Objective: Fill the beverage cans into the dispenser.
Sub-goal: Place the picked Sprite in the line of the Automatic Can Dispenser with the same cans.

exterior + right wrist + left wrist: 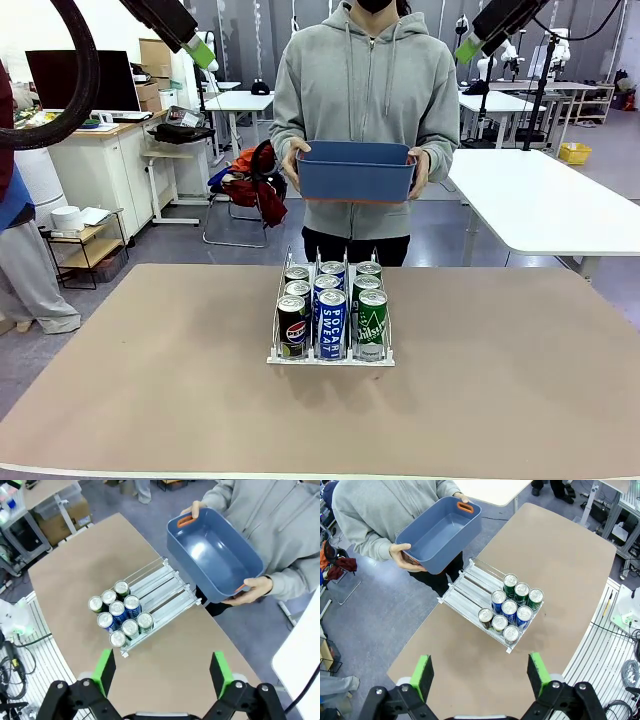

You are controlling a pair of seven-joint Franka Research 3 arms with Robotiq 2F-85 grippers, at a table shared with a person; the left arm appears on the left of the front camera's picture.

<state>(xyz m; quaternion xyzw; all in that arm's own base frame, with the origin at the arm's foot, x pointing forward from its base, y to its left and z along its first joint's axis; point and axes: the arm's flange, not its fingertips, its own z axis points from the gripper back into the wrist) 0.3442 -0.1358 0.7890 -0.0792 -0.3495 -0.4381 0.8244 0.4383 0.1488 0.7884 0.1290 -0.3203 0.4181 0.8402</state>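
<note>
Dispenser [331, 352] sits midway across the table [150, 400], its rear end at the person's edge, open front end facing the robot. Three lanes, three cans deep each, nine beverage cans [331, 322] in all, bunched at the front end: black Pepsi in the robot's-left lane, blue-and-white Pocari Sweat in the middle, green cans in the right lane. All upright, silver tops showing, touching their neighbours in tidy rows. In the left wrist view the rear stretch of each lane, nearest the person, is bare wire and rail; room there for more, though no loose cans lie on the table. Person stands at the far edge holding a blue bin [355, 170] in both hands, at chest height, well clear of the table; from the wrist views its inside looks empty. Left gripper [481, 676] hangs high above the table, fingers spread wide, nothing between them. Right gripper [161, 672] likewise high, fingers wide apart and empty. Both well above and apart from the dispenser. Judgement: filling looks done or very nearly so, since every can in sight is already racked and the bin has nothing left to give. What remains, if anything, depends on more cans being brought; otherwise only the arms' rest position is left to settle.
</note>
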